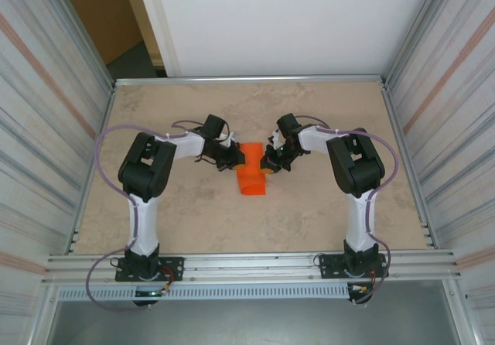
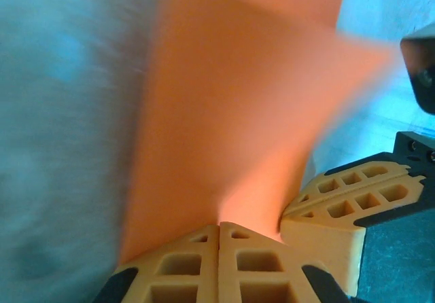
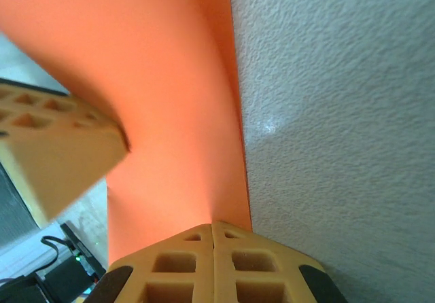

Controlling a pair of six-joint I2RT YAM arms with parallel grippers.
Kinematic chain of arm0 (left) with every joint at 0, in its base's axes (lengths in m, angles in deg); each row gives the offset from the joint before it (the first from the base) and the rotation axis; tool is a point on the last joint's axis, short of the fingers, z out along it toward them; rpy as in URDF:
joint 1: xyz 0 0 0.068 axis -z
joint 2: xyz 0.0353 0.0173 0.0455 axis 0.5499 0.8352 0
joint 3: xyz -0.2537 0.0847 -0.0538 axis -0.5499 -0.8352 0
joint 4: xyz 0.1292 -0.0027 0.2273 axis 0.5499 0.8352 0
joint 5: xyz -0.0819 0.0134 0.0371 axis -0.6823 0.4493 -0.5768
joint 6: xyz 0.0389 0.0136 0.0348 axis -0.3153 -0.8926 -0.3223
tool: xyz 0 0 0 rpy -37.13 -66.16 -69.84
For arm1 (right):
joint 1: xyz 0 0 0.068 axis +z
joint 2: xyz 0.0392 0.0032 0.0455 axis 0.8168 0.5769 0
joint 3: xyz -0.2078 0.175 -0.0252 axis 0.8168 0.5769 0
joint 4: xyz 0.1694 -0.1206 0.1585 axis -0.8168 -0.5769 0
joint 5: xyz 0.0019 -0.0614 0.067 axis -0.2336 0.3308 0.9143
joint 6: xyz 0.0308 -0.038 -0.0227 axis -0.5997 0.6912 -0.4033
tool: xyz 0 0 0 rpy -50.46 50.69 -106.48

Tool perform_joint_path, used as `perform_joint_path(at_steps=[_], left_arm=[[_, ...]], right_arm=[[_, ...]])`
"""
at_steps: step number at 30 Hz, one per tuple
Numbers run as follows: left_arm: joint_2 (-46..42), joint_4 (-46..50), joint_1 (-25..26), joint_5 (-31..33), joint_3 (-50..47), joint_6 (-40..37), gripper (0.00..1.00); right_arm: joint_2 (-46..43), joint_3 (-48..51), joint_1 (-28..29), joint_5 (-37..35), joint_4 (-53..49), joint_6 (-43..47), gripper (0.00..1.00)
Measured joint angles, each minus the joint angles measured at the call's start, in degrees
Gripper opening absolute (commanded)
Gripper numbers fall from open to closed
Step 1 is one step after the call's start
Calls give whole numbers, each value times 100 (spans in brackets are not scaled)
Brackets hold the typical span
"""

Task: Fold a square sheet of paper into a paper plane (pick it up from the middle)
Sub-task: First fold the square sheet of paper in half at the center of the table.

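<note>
The square sheet of paper (image 1: 251,178) is bright orange and sits mid-table, bent and doubled over between the two arms; a paper plane is out of view. My left gripper (image 1: 234,158) is shut on the sheet's left edge, its tips (image 2: 219,227) pinching the paper (image 2: 231,113) where a crease runs up from them. My right gripper (image 1: 269,163) is shut on the opposite edge, its tips (image 3: 213,225) closed on the paper (image 3: 170,99). Each wrist view also catches the other gripper's fingers (image 2: 353,198) (image 3: 54,147) close beside the sheet.
The beige tabletop (image 1: 325,206) is walled by corrugated metal panels (image 1: 46,128) on the left and right, with a metal rail (image 1: 247,268) along the near edge where both arm bases are bolted.
</note>
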Motion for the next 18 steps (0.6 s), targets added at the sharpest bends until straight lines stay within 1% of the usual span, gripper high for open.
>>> perform_joint_path(at_steps=[2,6,9,11,14,18], left_arm=[[-44,-7,-229,-74,-87,-87,0],[-214,4,-706,-15,-271,-208,0],[-363,-4,-844,129,-332,-249,0],[-481,-116,-737,153,-358,-249,0],[-601,-538,-367,118,-404,-192,0],[-498,-1014,103,13,-411,-24,0]], right_arm=[[0,0,0,0,0,0,0],[0,0,0,0,-2,2,0],[0,0,0,0,-2,2,0],[0,0,0,0,-2,2,0],[0,0,0,0,-2,2,0],[0,0,0,0,-2,2,0]])
